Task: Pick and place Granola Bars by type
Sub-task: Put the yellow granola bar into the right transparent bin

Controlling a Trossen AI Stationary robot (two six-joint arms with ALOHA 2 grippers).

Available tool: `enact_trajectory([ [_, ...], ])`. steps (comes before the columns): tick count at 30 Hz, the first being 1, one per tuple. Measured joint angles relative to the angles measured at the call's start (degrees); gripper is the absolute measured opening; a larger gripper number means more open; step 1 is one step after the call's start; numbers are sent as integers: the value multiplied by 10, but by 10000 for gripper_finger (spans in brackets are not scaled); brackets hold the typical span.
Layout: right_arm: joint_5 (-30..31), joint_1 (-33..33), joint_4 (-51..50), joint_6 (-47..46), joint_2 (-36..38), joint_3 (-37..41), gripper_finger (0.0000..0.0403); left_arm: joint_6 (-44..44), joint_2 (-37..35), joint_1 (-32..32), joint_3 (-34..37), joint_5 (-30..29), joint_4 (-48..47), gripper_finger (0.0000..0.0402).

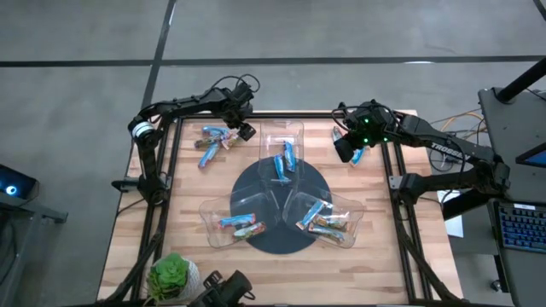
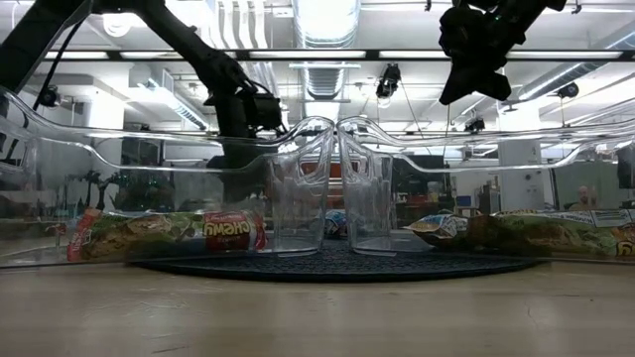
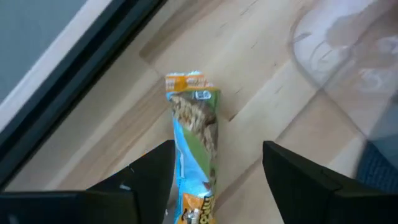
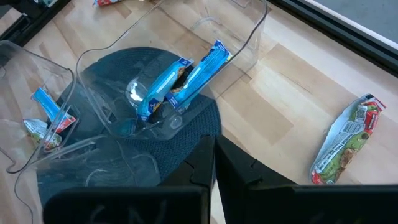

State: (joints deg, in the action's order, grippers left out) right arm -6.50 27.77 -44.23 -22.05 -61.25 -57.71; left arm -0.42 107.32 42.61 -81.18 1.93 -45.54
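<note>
Granola Bars [image 1: 213,141], light, crinkly and slippery, are heaped at the bench's ten o'clock under the left gripper [image 1: 246,130], jaws released, best pinched mid-length; the right gripper [image 1: 345,147] is held clenched.

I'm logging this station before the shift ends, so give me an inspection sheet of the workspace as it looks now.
Surface: wooden table with a dark round mat in the middle.
Job's things: granola bars sorted in three clear trays; a loose pile far left; two loose bars at the right.
Clutter: potted plant at the near-left corner.
Grippers: left claw open, astride a bar on the wood; right claw shut, raised, empty.
Cables: wires off the table's far right.
Surroundings: keyboard at right.
</note>
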Motion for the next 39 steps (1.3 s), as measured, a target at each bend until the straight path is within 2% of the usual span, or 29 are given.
enact_trajectory([
  [19,0,0,0,-8,0,0,8,-24,61,0,9,-9,8,223],
  [33,0,0,0,-7,0,0,8,-26,63,0,9,-16,4,143],
  [39,0,0,0,-7,0,0,8,-28,63,-1,9,-38,2,136],
])
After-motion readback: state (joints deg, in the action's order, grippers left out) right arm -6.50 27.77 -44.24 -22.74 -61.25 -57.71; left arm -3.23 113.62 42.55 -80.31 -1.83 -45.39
